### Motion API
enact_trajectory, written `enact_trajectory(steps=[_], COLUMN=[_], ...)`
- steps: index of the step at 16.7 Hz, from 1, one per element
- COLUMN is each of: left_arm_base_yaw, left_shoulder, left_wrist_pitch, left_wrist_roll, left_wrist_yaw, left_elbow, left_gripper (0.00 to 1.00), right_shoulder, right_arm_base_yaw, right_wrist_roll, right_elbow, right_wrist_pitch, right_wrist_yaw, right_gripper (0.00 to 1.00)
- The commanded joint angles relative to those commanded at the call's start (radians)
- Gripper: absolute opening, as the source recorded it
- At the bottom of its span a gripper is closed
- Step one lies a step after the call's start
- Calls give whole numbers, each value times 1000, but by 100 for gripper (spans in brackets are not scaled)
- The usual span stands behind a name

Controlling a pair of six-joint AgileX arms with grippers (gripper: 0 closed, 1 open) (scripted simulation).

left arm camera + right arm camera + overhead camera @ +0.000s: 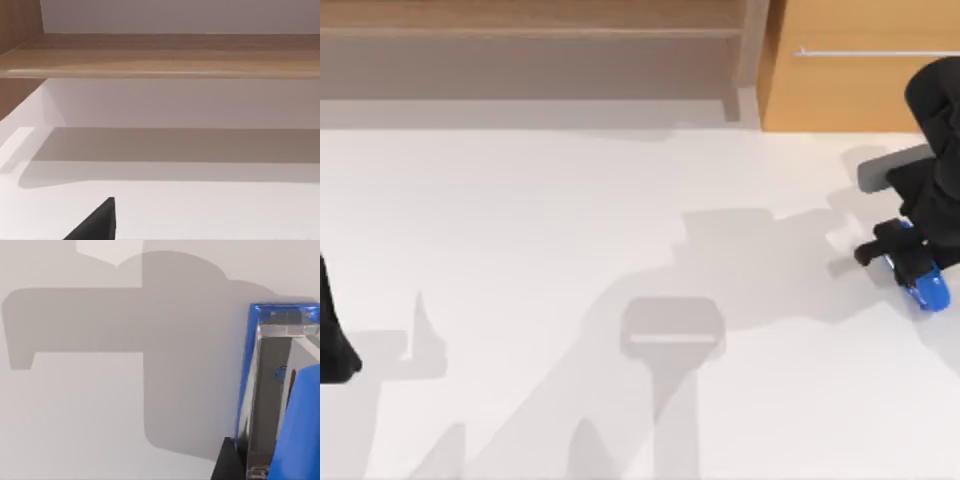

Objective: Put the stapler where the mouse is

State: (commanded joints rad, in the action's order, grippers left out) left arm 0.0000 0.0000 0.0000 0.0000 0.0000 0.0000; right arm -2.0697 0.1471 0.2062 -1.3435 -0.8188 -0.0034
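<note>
The blue stapler (pixel 928 290) is at the far right of the white table (pixel 570 220), with my right gripper (pixel 905 262) shut on it. Close up in the right wrist view, the stapler (pixel 265 390) shows its blue body and silver underside, with one black fingertip (pixel 227 462) against it. My right arm casts a broad shadow on the table below. The mouse is out of view. My left arm (pixel 335 340) is parked at the table's left edge, and one dark fingertip (pixel 95 222) shows in the left wrist view.
A low wooden shelf (pixel 540 60) runs along the back of the table. A wooden cabinet with a metal handle (pixel 860 70) stands at the back right. A grey piece is part of the right arm.
</note>
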Motion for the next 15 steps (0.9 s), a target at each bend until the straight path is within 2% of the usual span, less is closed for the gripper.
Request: enact_trajectory(steps=[6,11,15], left_arm_base_yaw=[0,0,0], left_shoulder=[0,0,0], left_wrist_pitch=[0,0,0], left_wrist_roll=[0,0,0], left_wrist_yaw=[0,0,0], left_elbow=[0,0,0], left_gripper=[100,100,100], right_shoulder=[38,44,-6], right_arm_base_yaw=[-1,-2,-90], right_wrist_roll=[1,1,33], right_elbow=[-48,-57,-160], right_wrist_pitch=[-96,-104,-153], right_wrist_yaw=[0,-1,0], right_gripper=[0,0,0])
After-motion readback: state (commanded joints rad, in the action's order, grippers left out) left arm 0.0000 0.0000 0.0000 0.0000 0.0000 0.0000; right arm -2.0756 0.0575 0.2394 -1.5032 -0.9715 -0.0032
